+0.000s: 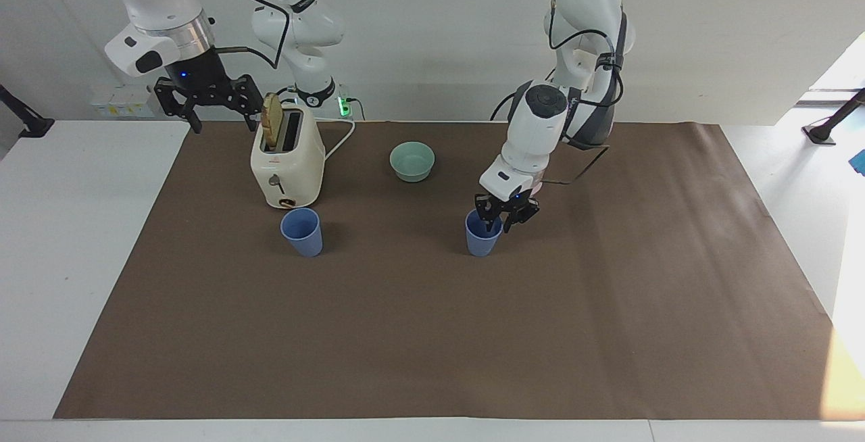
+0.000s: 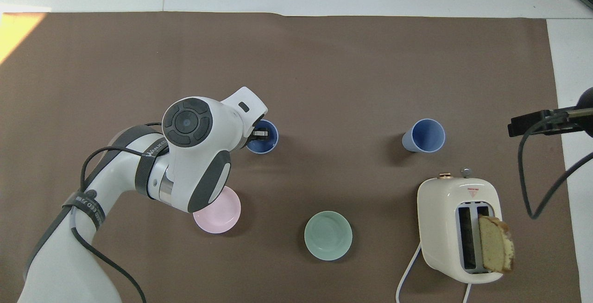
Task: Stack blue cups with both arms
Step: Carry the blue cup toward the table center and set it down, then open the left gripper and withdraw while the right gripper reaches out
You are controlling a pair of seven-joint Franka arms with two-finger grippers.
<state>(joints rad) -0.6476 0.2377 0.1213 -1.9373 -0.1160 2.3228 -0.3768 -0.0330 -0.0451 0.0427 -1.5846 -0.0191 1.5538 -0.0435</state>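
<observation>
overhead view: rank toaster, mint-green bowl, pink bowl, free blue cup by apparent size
1. Cream two-slot toaster, clearly largest.
2. Mint-green round bowl and pale pink round bowl: look alike; the pink one is partly covered by the left arm.
3. Periwinkle-blue plastic cup beside the toaster, smallest.

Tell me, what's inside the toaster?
A slice of bread stands in one slot of the toaster, sticking up. The other slot looks empty from above. The bottoms of both slots are hidden.

The band on the left arm point(image 2: 153, 148) carries lettering too blurred to read
</observation>
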